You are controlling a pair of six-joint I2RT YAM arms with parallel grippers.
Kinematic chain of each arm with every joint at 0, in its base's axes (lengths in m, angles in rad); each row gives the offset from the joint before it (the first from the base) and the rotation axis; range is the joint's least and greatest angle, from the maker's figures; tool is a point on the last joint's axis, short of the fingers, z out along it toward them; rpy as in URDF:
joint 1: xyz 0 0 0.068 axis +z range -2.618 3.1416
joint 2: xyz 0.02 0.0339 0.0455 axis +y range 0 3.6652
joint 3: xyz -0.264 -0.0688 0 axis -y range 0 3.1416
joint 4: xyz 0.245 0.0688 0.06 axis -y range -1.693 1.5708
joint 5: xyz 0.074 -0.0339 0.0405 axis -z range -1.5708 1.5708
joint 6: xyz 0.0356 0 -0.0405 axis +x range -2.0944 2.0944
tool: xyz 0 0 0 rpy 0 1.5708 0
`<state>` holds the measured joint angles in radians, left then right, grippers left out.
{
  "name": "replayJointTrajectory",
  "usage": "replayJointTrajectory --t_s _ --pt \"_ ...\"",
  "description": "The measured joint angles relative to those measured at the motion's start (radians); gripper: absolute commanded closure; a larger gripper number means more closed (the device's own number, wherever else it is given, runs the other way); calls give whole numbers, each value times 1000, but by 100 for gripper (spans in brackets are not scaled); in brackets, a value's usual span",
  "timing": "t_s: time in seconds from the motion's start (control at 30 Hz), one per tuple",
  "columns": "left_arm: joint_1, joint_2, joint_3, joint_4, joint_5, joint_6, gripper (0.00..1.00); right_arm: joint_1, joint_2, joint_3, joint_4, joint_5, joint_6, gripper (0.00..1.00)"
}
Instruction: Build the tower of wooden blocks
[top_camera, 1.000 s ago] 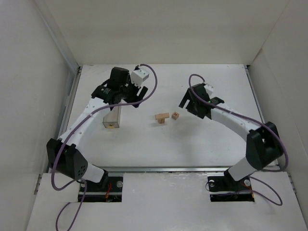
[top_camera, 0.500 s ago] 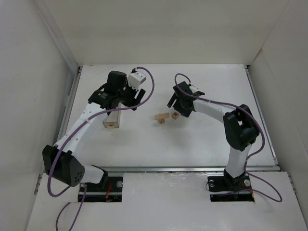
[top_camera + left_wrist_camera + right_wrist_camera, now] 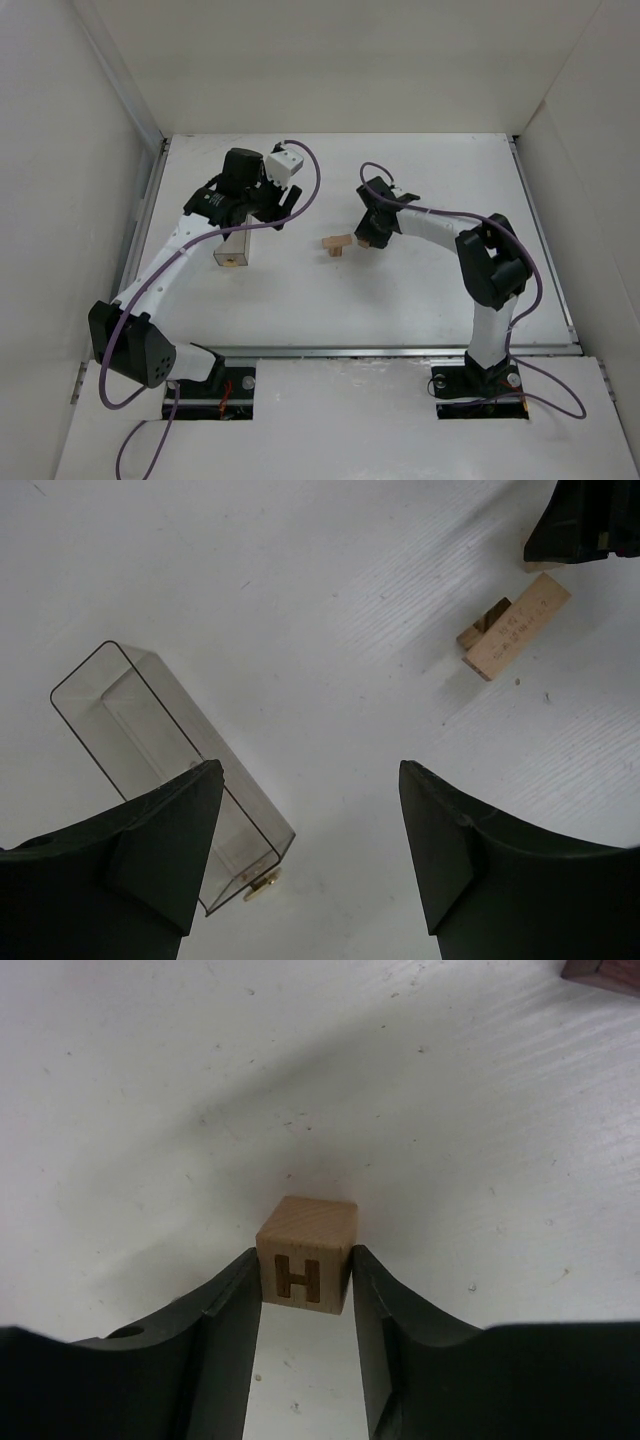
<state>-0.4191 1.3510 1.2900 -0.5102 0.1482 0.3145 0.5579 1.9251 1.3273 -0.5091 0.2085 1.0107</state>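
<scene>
A small wooden cube marked H (image 3: 307, 1250) sits on the white table, and my right gripper (image 3: 304, 1260) is shut on it, one finger pressed against each side. From above, the right gripper (image 3: 368, 237) covers the cube, just right of the wood block tower (image 3: 337, 243), which here is light-tan bars laid crosswise. The left wrist view shows the same bars (image 3: 515, 628). My left gripper (image 3: 310, 770) hangs open over the table with nothing between its fingers, left of the bars (image 3: 262, 203).
A clear rectangular plastic box (image 3: 232, 246) stands below the left gripper; it lies beside the left finger (image 3: 170, 770). A dark reddish-brown piece (image 3: 605, 972) shows at the top right edge of the right wrist view. White walls enclose the table.
The right arm swung left to the H cube and its jaws closed on it. The left arm shifted slightly early on, then stayed still and open.
</scene>
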Motion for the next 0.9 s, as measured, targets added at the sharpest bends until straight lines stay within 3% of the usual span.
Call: replayJointTrajectory --t_s 0.07,0.23,0.37,0.57,0.7,0.9 --pt "0 0 0 0 0 0 32 0 0 -1 -1 -1 1 65" --pt "0 0 0 2 -3 2 32 0 -2 -2 5 2 -2 100" --pt "0 0 0 5 -6 10 34 0 -31 -23 9 42 -67 100" --pt "0 0 0 4 -10 37 34 8 -203 -43 48 77 -338 100" --pt "2 0 0 3 -19 45 35 39 -251 87 -15 114 -464 100" --pt "32 -2 -24 13 -27 28 36 126 -195 229 -95 10 -655 100"
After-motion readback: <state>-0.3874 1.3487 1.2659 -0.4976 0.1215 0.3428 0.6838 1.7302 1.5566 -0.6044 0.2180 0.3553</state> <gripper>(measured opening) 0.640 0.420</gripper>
